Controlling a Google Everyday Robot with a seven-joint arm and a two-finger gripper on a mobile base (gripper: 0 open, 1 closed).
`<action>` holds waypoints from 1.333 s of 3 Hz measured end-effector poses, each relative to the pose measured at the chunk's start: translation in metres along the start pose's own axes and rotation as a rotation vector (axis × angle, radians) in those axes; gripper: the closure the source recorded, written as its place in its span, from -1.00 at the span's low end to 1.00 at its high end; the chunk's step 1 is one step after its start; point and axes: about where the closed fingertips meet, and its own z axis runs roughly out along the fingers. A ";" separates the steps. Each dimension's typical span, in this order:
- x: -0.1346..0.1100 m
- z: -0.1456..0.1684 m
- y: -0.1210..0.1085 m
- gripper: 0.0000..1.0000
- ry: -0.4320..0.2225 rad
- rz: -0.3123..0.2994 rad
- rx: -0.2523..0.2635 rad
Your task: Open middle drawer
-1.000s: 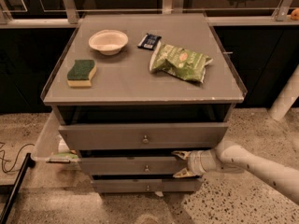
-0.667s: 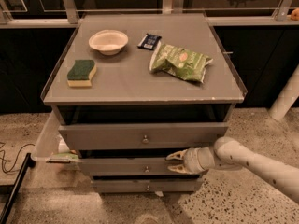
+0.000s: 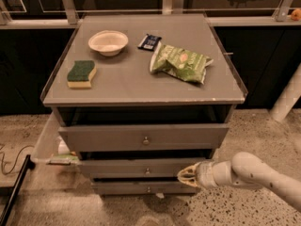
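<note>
The grey cabinet (image 3: 141,86) has three stacked drawer fronts. The middle drawer (image 3: 117,167) is the mid-sized front, with a small round metal knob (image 3: 147,171) at its centre. It sits between the wider top drawer (image 3: 103,138) and the narrow bottom drawer (image 3: 117,188). My gripper (image 3: 182,176), on a white arm coming in from the right, is in front of the right part of the middle drawer. It is level with the knob, a short way to its right, and is not on it.
On the cabinet top lie a white bowl (image 3: 108,42), a green and yellow sponge (image 3: 81,74), a green chip bag (image 3: 181,62) and a small dark packet (image 3: 149,42). A black cable (image 3: 14,189) lies on the speckled floor at the left. A white post (image 3: 288,100) stands at the right.
My gripper first moved left along the middle drawer front toward the knob. It now sits slightly higher and further right again. The drawers look unchanged.
</note>
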 end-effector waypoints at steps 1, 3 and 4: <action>0.002 -0.003 0.005 0.26 0.002 0.009 0.002; 0.025 0.022 -0.012 -0.68 0.099 0.138 0.037; 0.026 0.024 -0.015 -1.00 0.105 0.149 0.045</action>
